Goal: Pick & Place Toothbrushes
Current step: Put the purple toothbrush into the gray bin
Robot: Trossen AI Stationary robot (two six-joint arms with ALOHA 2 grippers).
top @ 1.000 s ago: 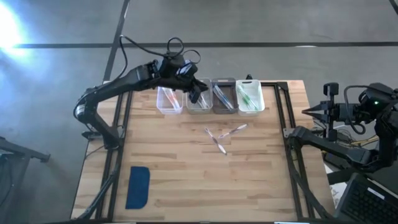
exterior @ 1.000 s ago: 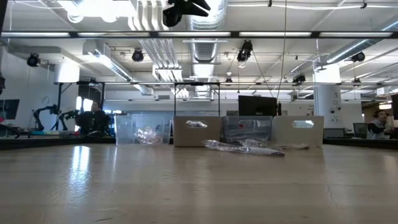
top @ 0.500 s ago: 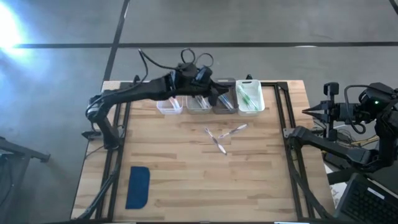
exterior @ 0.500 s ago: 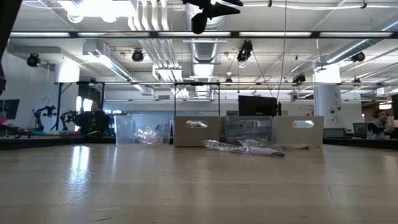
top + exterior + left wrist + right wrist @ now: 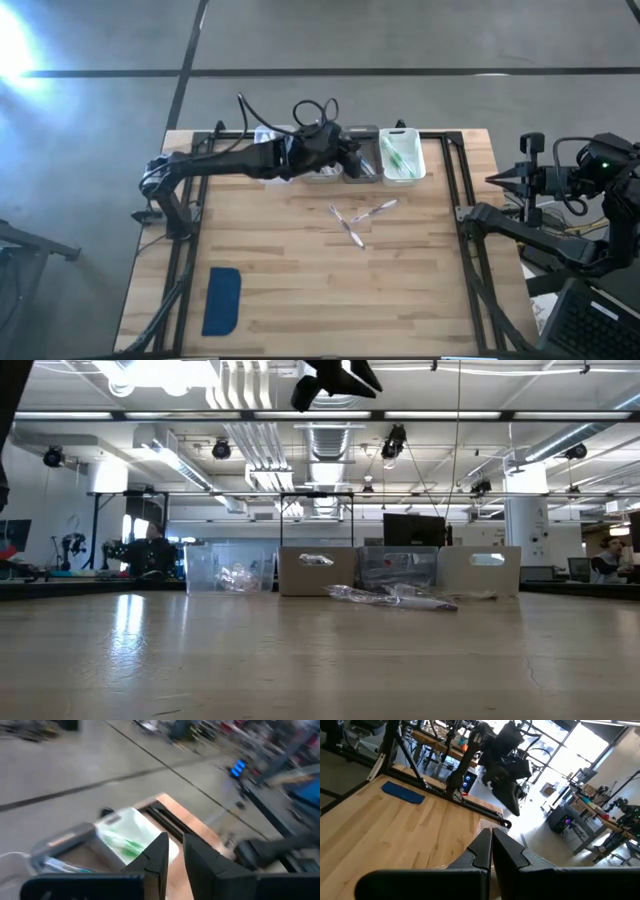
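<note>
Blue pad (image 5: 222, 299): flat on the near left part of the table (image 5: 280, 300), well apart from everything else.
Loose toothbrushes (image 5: 357, 219): two lie in a V on the bare wood at mid-table, nearer than the bins and a little to the right of the left gripper; nothing touches them.
Bins (image 5: 400, 158): a row of four along the far edge; the rightmost holds green-accented brushes, the one beside it (image 5: 362, 165) a few more.
Left gripper (image 5: 345, 157): above the middle bins – arm stretched out high and nearly level from the left side across the row. In its wrist view the fingers (image 5: 160, 855) stand a narrow slit apart, with nothing seen between them.
Right gripper (image 5: 491, 851): off the table's right side, arm folded, fingers pressed together on nothing.
Writing: none legible.
</note>
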